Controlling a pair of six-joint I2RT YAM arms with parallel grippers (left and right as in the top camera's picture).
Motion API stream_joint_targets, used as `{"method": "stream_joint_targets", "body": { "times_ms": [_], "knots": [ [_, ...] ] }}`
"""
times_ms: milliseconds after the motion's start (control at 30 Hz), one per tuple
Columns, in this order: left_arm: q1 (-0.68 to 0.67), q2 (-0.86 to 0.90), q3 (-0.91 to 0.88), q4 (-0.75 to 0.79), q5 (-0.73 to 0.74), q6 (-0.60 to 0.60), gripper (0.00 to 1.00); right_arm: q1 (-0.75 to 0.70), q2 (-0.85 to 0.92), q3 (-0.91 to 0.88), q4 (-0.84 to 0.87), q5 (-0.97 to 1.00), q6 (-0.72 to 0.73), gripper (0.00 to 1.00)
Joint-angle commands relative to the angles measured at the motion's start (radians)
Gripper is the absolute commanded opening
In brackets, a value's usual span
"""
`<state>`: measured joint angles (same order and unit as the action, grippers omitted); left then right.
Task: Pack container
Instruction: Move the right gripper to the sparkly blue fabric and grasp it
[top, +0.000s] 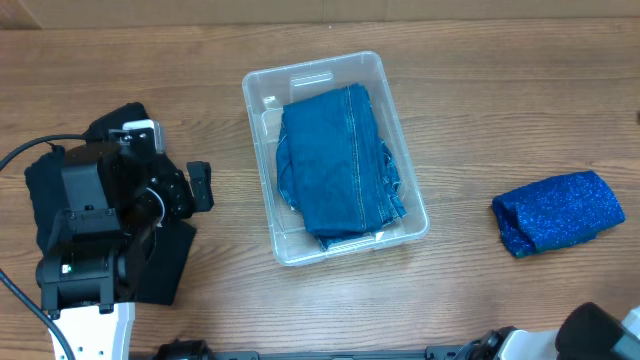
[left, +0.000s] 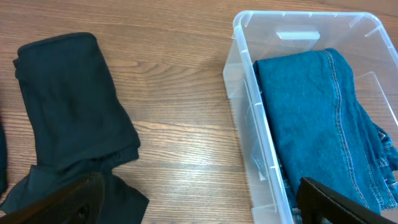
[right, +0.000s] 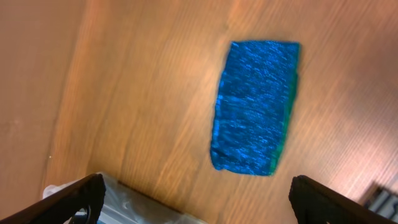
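Observation:
The clear container (top: 266, 105) stands mid-table with folded blue jeans (top: 335, 165) lying inside. In the left wrist view the container (left: 239, 81) is at the right, the jeans (left: 311, 118) in it, and a black folded garment (left: 68, 106) lies to the left. My left gripper (left: 199, 199) is open over bare wood between the two, holding nothing. Seen from overhead, the left gripper (top: 165, 185) hovers above the black garment (top: 40, 200). My right gripper (right: 196, 186) is open and empty, above a corner of the container (right: 137, 205) and short of a folded sparkly blue cloth (right: 255, 106).
The sparkly blue cloth (top: 558, 210) lies alone at the right of the wooden table. Parts of the right arm (top: 600, 335) show at the bottom right edge. The left arm's base (top: 85, 300) stands at the bottom left with a black cable (top: 20, 155) looping beside it.

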<state>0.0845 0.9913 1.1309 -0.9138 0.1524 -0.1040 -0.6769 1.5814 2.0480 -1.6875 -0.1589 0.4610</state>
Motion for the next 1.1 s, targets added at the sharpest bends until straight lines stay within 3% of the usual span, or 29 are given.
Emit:
{"method": "stream_joint_targets", "body": {
  "times_ms": [0,300,533,667,1067],
  "knots": [
    [-0.006,-0.003,0.023,0.002,-0.006,0.015,1.0,-0.12,-0.048,-0.142,0.01,-0.147,-0.139,0.99],
    [-0.006,-0.003,0.023,0.002,-0.006,0.015,1.0,-0.268,-0.151,-0.64,0.254,-0.2,-0.149,1.0],
    [-0.006,-0.003,0.023,0.002,-0.006,0.015,1.0,-0.27,-0.151,-1.018,0.596,-0.297,-0.154,1.0],
    [-0.006,-0.003,0.023,0.0,-0.006,0.015,1.0,-0.27,-0.151,-1.145,0.758,-0.311,-0.155,1.0],
    [-0.006,-0.003,0.023,-0.003,-0.006,0.015,1.0,-0.271,-0.144,-1.35,1.034,-0.309,-0.142,1.0]
  ]
}}
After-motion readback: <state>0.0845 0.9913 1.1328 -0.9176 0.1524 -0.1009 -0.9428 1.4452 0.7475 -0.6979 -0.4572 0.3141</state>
